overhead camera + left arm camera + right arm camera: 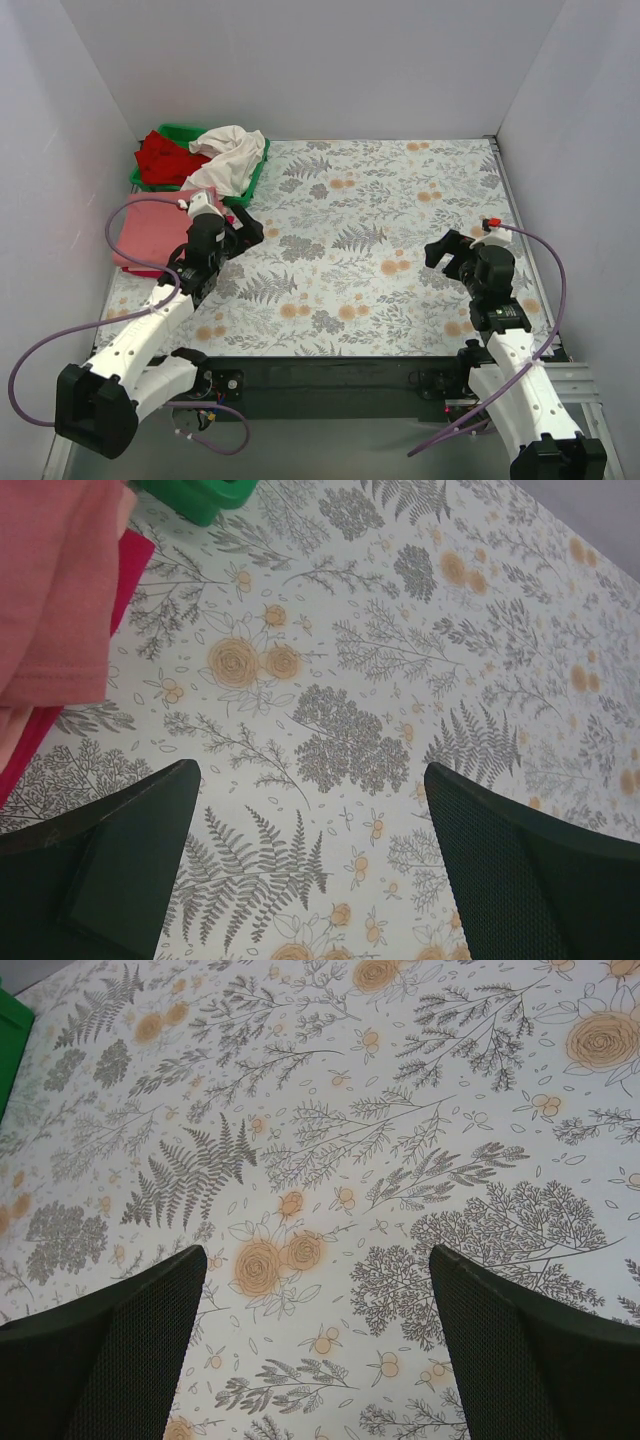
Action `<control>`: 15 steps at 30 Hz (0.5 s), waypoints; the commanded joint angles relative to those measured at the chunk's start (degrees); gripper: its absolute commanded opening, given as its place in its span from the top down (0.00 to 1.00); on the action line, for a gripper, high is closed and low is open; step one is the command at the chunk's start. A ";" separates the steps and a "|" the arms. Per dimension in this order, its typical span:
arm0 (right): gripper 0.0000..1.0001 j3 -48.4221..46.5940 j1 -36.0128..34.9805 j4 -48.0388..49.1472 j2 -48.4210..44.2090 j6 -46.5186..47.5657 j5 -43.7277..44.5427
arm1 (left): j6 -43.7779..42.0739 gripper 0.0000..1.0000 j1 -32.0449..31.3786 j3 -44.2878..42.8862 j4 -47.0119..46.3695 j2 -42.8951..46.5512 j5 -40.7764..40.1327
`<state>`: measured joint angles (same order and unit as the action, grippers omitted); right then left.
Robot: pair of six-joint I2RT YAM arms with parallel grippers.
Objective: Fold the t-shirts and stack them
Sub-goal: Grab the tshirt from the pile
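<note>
A folded salmon-pink t-shirt (150,230) lies at the table's left edge on a crimson one whose edge shows beneath (145,271). Both show in the left wrist view, pink (55,590) over crimson (130,565). A cream-white t-shirt (228,158) and a bright red one (165,158) lie crumpled in the green tray (250,185). My left gripper (243,232) is open and empty, just right of the folded stack. My right gripper (447,255) is open and empty over the floral cloth at the right.
The table is covered by a floral-print cloth (380,230). White walls close in the left, back and right sides. The green tray's corner shows in the left wrist view (200,498) and at the right wrist view's left edge (10,1030).
</note>
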<state>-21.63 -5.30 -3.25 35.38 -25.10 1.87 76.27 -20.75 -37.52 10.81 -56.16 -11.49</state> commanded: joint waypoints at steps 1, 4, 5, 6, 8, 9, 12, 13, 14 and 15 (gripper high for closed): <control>0.02 -0.26 0.11 1.58 1.01 -0.65 1.47 | -0.60 0.05 -0.25 -4.92 0.97 -0.61 -7.93; 0.02 -1.31 0.11 1.84 1.89 -0.30 1.82 | -2.26 0.05 -0.08 -9.32 -0.34 -5.52 -13.18; 0.02 -1.66 0.11 1.75 2.06 -0.30 2.43 | -2.96 0.05 0.27 -11.16 -0.35 -7.36 -14.17; 0.02 -2.01 0.11 1.84 2.15 -0.47 3.05 | -3.75 0.05 0.71 -13.00 -0.26 -11.73 -14.18; 0.02 -2.19 0.11 1.84 2.15 -1.70 4.89 | -5.77 0.05 3.34 -19.06 -0.26 -16.33 -12.43; 0.02 -2.19 0.11 1.93 2.24 -1.70 5.07 | -6.56 0.05 4.39 -21.17 0.00 -21.57 -11.81; 0.02 -2.54 0.11 2.19 2.42 -0.30 4.29 | -7.53 0.05 9.40 -30.84 1.85 -31.51 -9.18; 0.02 -2.63 0.20 2.19 2.42 0.22 4.20 | -8.06 0.05 11.50 -33.04 2.63 -34.08 -8.04; 0.02 -2.72 0.12 2.10 2.42 0.93 4.37 | -9.02 0.05 12.31 -37.50 3.42 -36.19 -8.46; 0.02 -2.81 0.11 2.19 2.42 1.37 4.37 | -9.64 0.05 12.75 -39.45 3.87 -38.13 -9.25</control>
<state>-21.65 -5.30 -3.22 37.89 -25.26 4.89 70.04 -10.92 -70.37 12.03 -90.54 -20.08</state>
